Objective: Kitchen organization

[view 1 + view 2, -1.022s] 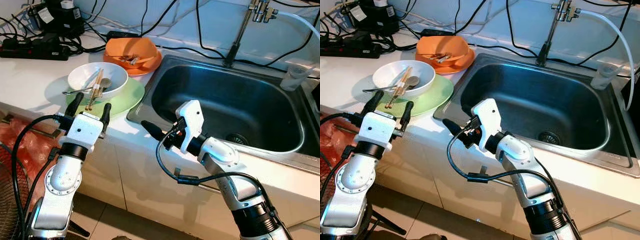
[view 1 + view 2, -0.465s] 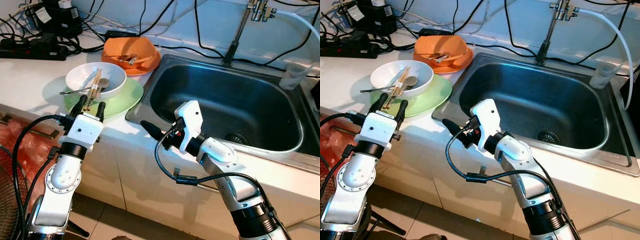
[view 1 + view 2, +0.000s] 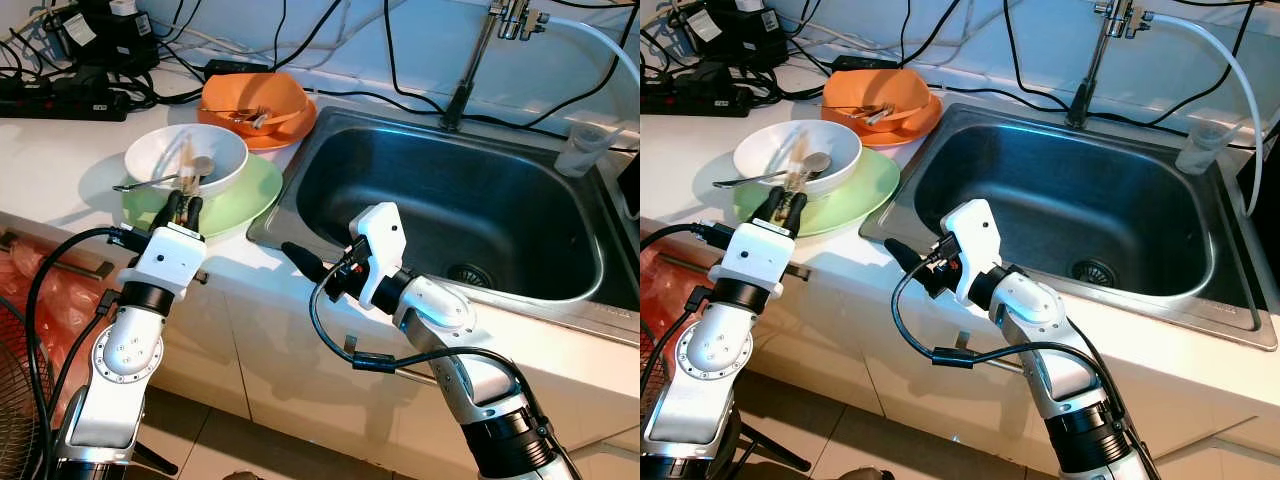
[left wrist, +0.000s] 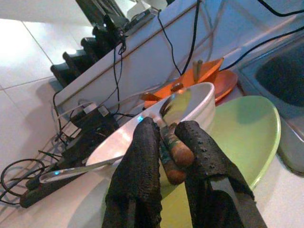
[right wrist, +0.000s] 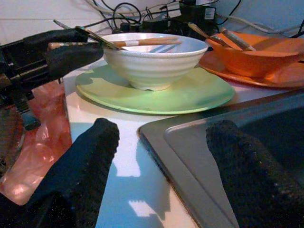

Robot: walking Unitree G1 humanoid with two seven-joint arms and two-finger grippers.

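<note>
Left gripper [image 4: 166,137] is clenched on the wooden chopsticks [image 4: 172,147], at the near rim of the white bowl [image 3: 186,158]. Its two black fingers [image 4: 140,156] press on the brown ends, and how many sticks are between them is hard to tell. The far ends lie inside the bowl and look blurred. A metal spoon [image 3: 150,183] also rests in this bowl, its handle sticking out to the left. The bowl stands on a green plate [image 3: 245,195] on the white counter [image 3: 60,150]. Farther away, an orange bowl [image 3: 255,98] holds more utensils, too small to name. Right gripper [image 5: 161,137] hovers with fingers spread apart, holding nothing, near the front left corner of the steel sink [image 3: 450,200]. Right of the sink a clear cup [image 3: 585,150] stands.
</note>
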